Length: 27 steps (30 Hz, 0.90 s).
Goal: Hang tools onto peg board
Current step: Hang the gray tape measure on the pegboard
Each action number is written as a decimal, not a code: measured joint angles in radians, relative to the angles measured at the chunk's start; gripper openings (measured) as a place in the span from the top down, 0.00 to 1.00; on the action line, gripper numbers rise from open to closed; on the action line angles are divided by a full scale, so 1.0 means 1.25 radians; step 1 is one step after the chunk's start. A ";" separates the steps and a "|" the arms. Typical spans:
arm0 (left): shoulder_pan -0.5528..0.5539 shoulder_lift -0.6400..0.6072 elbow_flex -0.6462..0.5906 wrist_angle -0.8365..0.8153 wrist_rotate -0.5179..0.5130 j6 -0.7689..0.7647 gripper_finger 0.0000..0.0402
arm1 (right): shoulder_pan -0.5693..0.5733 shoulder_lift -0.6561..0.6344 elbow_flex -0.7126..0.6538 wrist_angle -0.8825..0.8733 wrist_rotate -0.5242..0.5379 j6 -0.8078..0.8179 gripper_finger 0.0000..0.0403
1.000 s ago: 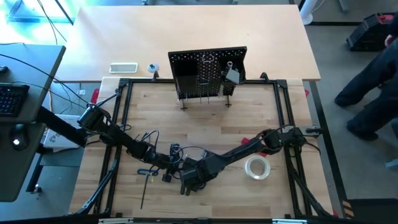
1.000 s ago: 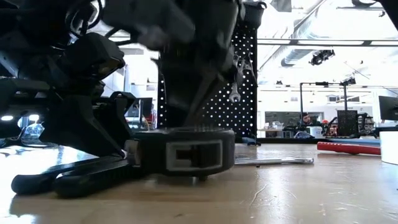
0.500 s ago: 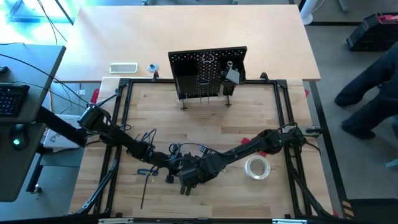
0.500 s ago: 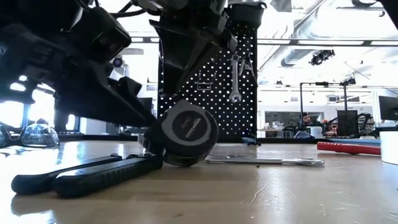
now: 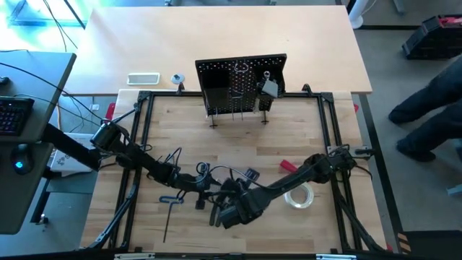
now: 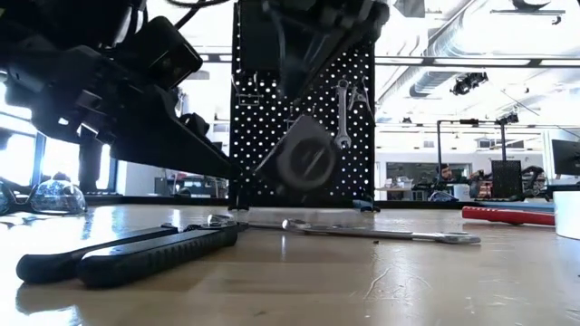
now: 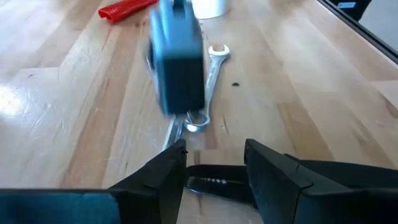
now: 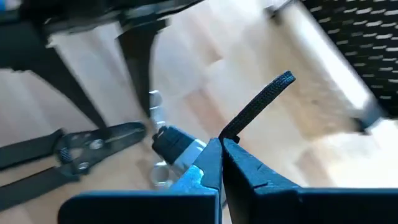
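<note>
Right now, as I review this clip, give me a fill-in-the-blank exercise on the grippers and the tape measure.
The right gripper has its jaws ___ on the black strap.
The tape measure hangs in the ___, clear of the table.
The left gripper holds its jaws ___ above the pliers.
Missing: shut; air; open.

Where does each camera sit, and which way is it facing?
High view: above the table, looking straight down on the black perforated peg board and both arms.
Low view: table-top height, facing that board; arms enter from above.
Left wrist view: behind the left gripper, facing a silver wrench.
Right wrist view: behind the right gripper, shut on a black strap.
Shared: low and left wrist views both show the wrench.
</note>
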 joint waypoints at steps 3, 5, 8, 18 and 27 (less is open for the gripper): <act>0.000 0.000 0.000 0.005 -0.018 0.000 0.61 | 0.012 -0.017 0.000 -0.074 0.051 0.060 1.00; 0.000 0.000 0.000 0.011 -0.030 0.000 0.61 | 0.020 -0.026 0.000 -0.127 0.082 0.106 1.00; 0.000 -0.007 0.000 0.016 -0.045 0.007 0.61 | 0.023 -0.044 -0.012 -0.128 0.115 0.098 1.00; 0.003 -0.064 -0.061 0.127 -0.097 0.071 0.61 | -0.017 -0.085 -0.049 -0.131 0.189 0.092 1.00; 0.037 -0.117 -0.165 0.208 -0.099 0.089 0.61 | -0.088 -0.115 -0.049 -0.130 0.225 0.028 1.00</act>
